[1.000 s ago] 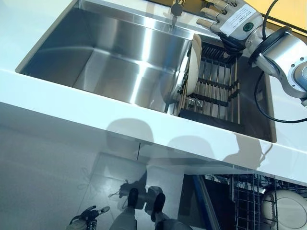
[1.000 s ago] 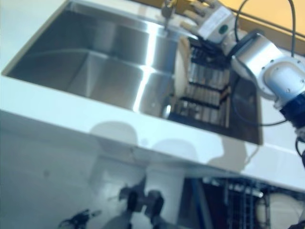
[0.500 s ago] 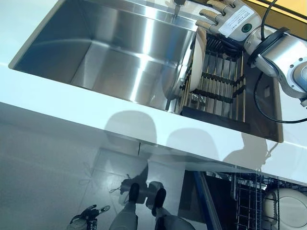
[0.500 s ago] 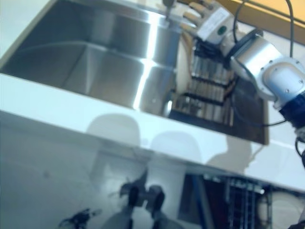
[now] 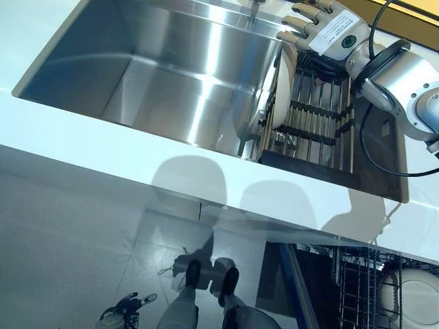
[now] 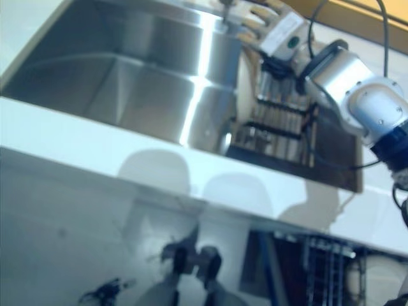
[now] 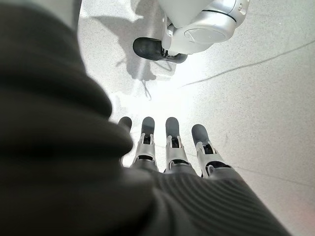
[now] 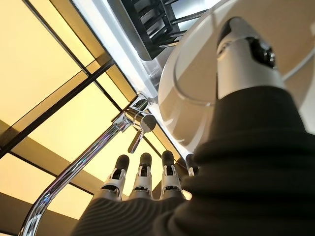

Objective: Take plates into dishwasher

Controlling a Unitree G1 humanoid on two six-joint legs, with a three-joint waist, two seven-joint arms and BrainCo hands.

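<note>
Above the far end of the dish rack (image 5: 317, 120): right hand (image 5: 322, 29), fingers (image 8: 141, 172) straight and spread, nothing held, poised just over the top edge of the white plate (image 5: 280, 86). Thumb (image 8: 243, 59) seen in the right wrist view close against the plate's face; contact cannot be told. Plate upright on edge at the left side of the rack, leaning toward the sink wall. Rack of dark and metal bars set in the right part of the steel sink (image 5: 164, 68). Faucet (image 8: 103, 147) at the far rim, just left of the hand. White counter (image 5: 103, 147) along the near side of the sink. Below the counter at lower right: open dishwasher rack (image 5: 357, 288) with another white plate (image 5: 415, 295) already lying in it. Left hand (image 7: 172, 152) low by the grey floor (image 7: 266, 88), well apart from the sink, fingers straight and empty.
</note>
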